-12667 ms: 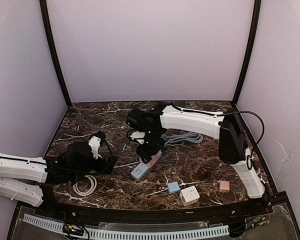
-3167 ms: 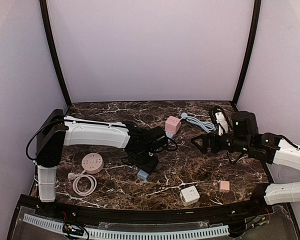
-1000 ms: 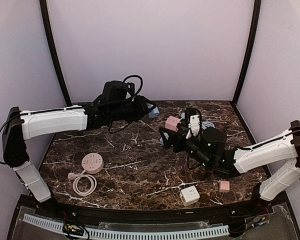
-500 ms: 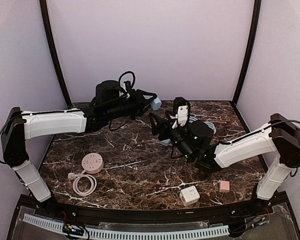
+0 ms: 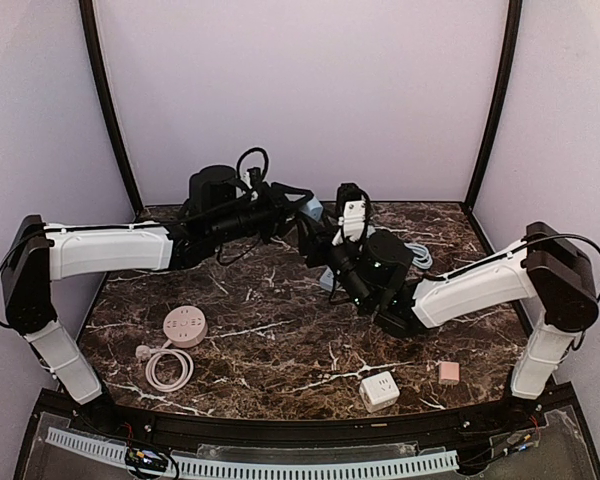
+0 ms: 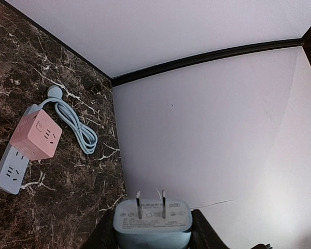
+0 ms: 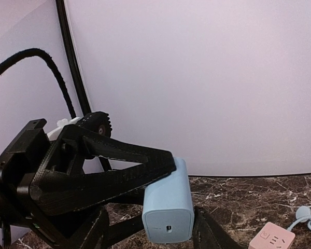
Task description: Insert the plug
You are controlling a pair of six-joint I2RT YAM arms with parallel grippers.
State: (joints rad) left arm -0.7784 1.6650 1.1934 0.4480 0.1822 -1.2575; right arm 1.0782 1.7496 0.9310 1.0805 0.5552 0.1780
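Observation:
A light-blue plug (image 5: 311,208) with two metal prongs hangs in the air near the back wall, my left gripper (image 5: 302,206) shut on it. The left wrist view shows the plug (image 6: 152,220) pinched across its width, prongs pointing away. In the right wrist view, the plug (image 7: 167,207) sits between the fingers of my right gripper (image 7: 149,234). The right finger lies against its side. A gap remains on the left, where the left gripper's fingers (image 7: 114,155) cross. A pink cube socket (image 6: 35,136) rests on a grey-blue power strip (image 6: 10,171) on the table below.
A coiled blue cable (image 5: 410,255) lies behind my right arm. A round pink socket (image 5: 184,325) with a white cord (image 5: 168,368) lies front left. A white cube adapter (image 5: 379,390) and a small pink cube (image 5: 448,372) sit front right. The back wall stands close behind the plug.
My right arm has swung left and up to the raised plug, and its jaws have narrowed around it. The left gripper closed on the plug and lifted it off the table.

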